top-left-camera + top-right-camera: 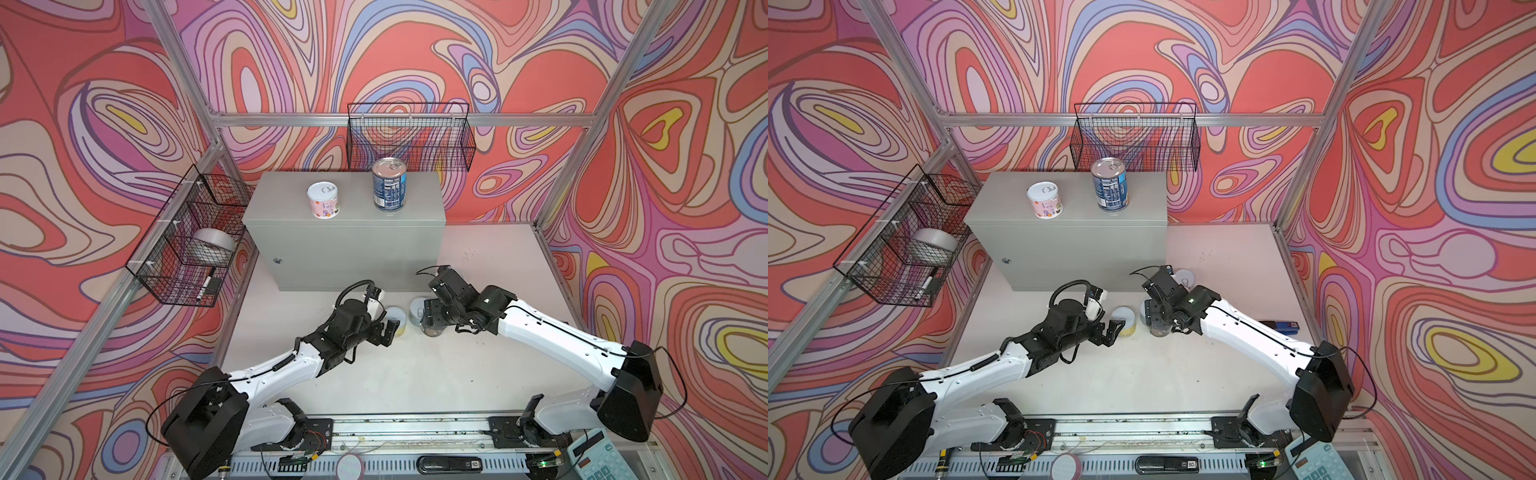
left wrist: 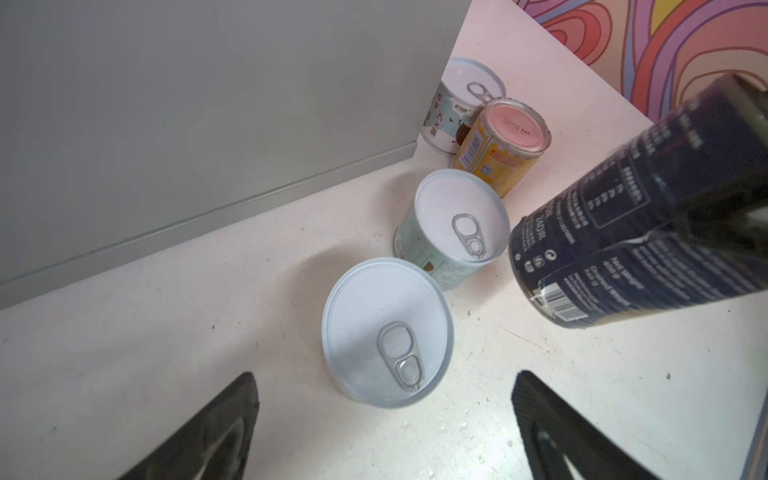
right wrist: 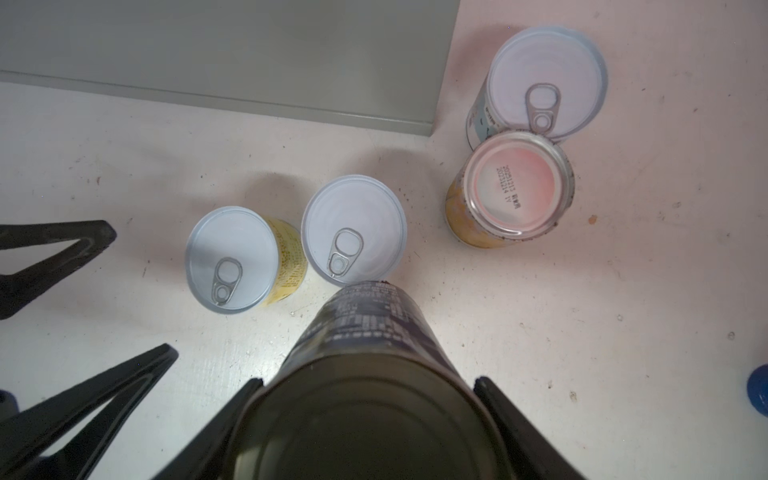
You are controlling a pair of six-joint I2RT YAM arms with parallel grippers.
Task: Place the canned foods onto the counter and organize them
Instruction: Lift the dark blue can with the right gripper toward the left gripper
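Counter: we find the grey cabinet (image 1: 345, 245) standing at the back of the white tabletop (image 1: 415, 374), beyond both claws.
Cans on the counter: we count two on its flat top, both upright and well apart: a short pink can (image 1: 323, 199) and a tall dark blue can (image 1: 389, 184).
Right claw: the right claw (image 3: 365, 419) is pinching a second tall dark can (image 3: 365, 332), one finger pressed to each side of its body, just below the upper rim. In both top views we see this claw pointing down, in front of the cabinet.
Left claw: the left claw (image 2: 384, 415) is spread, its two fingers apart with nothing between them.
Yellow can: we note the short yellow can (image 3: 249, 259) upright on the tabletop, just ahead of the left claw's fingertips (image 2: 232, 419) and not touched by them.
Pale-blue can: the short pale-blue can (image 2: 451, 232) stands just beyond the yellow one and beside the dark can in the right claw.
Orange can: the orange can (image 3: 513, 189) stands with its plain stamped end up, farther from both claws, near the cabinet's corner.
White can: the white can (image 3: 540, 83) stands upright, touching or nearly touching the orange can on its far side.
Side basket: a black wire basket (image 1: 183, 245) on the left wall holds a white bowl, well away from both claws.
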